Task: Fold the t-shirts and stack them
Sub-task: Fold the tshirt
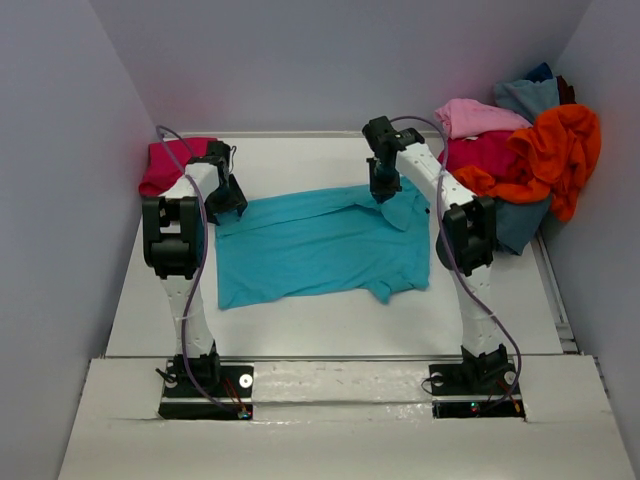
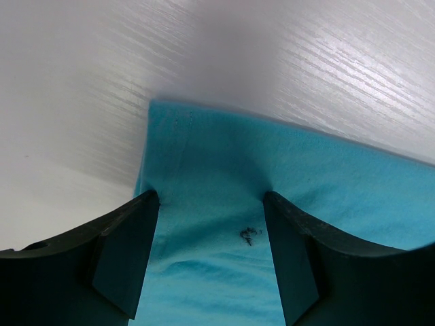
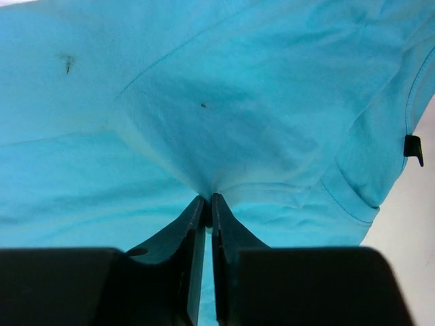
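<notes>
A bright turquoise t-shirt (image 1: 320,245) lies spread on the white table, wrinkled, with a sleeve at the front right. My left gripper (image 1: 226,196) is open at its far left corner, fingertips (image 2: 139,224) pressed on the cloth (image 2: 211,224) with the corner between them. My right gripper (image 1: 382,192) is shut on a pinch of the turquoise cloth (image 3: 224,136) at the shirt's far right part and lifts it a little. A crimson folded shirt (image 1: 170,160) lies at the far left.
A heap of shirts sits at the far right: light pink (image 1: 475,115), magenta (image 1: 485,152), orange (image 1: 555,150), dusty blue (image 1: 525,95). Grey walls close in on three sides. The table's front edge (image 1: 340,355) runs just ahead of the arm bases.
</notes>
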Robot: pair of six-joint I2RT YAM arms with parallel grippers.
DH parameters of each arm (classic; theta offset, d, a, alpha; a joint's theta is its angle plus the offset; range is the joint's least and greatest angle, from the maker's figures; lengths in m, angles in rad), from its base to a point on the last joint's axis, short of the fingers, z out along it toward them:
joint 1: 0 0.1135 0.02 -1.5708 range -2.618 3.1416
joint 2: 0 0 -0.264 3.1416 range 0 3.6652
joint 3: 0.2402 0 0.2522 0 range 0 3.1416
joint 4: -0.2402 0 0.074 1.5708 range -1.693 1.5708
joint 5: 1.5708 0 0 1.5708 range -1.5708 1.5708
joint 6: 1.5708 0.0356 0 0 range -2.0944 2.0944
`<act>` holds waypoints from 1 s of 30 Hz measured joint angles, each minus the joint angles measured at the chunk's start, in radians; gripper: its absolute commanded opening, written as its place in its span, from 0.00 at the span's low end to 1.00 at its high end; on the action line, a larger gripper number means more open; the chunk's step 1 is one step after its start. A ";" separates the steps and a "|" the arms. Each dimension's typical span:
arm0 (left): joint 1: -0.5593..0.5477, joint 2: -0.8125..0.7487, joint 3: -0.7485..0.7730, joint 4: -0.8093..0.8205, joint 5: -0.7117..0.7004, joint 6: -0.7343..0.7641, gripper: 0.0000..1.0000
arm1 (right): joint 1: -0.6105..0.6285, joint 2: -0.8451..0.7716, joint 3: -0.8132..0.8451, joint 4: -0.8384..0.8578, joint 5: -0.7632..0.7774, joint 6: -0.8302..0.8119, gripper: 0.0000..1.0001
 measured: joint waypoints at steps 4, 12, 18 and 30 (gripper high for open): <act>0.000 0.000 0.000 0.000 0.001 0.003 0.76 | -0.003 0.000 -0.002 -0.009 -0.004 0.002 0.34; -0.010 0.000 -0.001 0.000 0.009 0.020 0.76 | -0.011 -0.004 -0.048 -0.013 -0.004 0.012 0.36; -0.054 0.000 -0.001 -0.006 0.010 0.032 0.76 | -0.016 -0.010 -0.078 0.003 -0.054 0.017 0.36; -0.083 0.000 -0.001 -0.015 0.012 0.039 0.76 | -0.016 -0.035 -0.227 0.034 -0.177 0.020 0.36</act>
